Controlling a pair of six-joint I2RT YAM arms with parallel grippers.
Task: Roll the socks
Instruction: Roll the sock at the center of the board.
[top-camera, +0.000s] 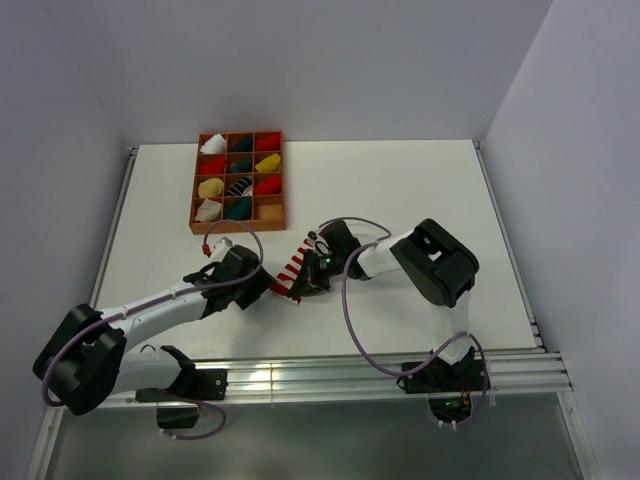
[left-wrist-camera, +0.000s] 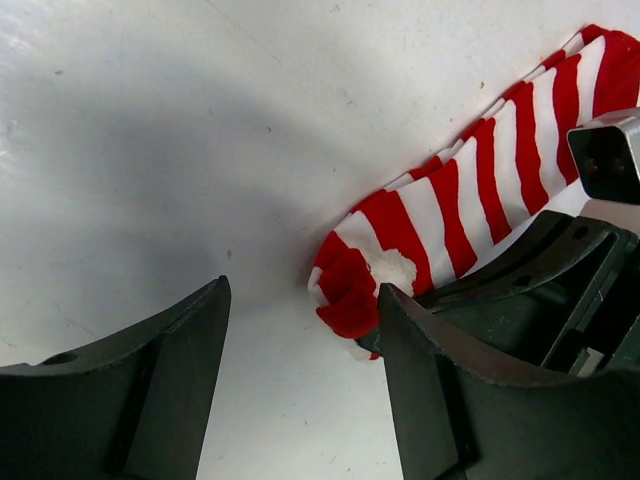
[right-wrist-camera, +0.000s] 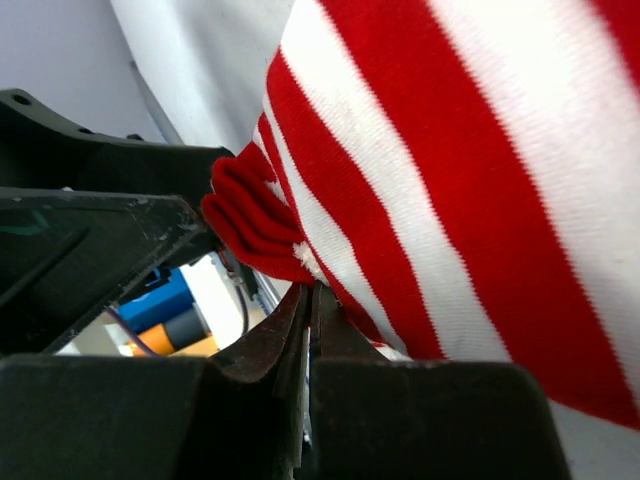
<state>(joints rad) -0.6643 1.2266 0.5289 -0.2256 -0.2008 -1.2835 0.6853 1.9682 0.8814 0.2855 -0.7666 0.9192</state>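
Holding left gripper (left-wrist-camera: 300, 297) wide above the table (left-wrist-camera: 150, 120), bunched end of striped sock (left-wrist-camera: 450, 200) just beside its three-o'clock finger; pressing right gripper (right-wrist-camera: 310, 292) shut at sock's edge, five o'clock of tray (top-camera: 236, 227).

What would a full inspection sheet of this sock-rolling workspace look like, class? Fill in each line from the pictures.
Surface: white table, lightly scuffed.
Job's things: one red-and-white striped sock, near end bunched, between the grippers.
Clutter: wooden tray of rolled bundles, far left.
Grippers: left gripper open beside the sock's end; right gripper shut at its edge, pinch unclear.
Cables: purple cables loop along both arms.
Surroundings: grey walls; metal rail at near edge.
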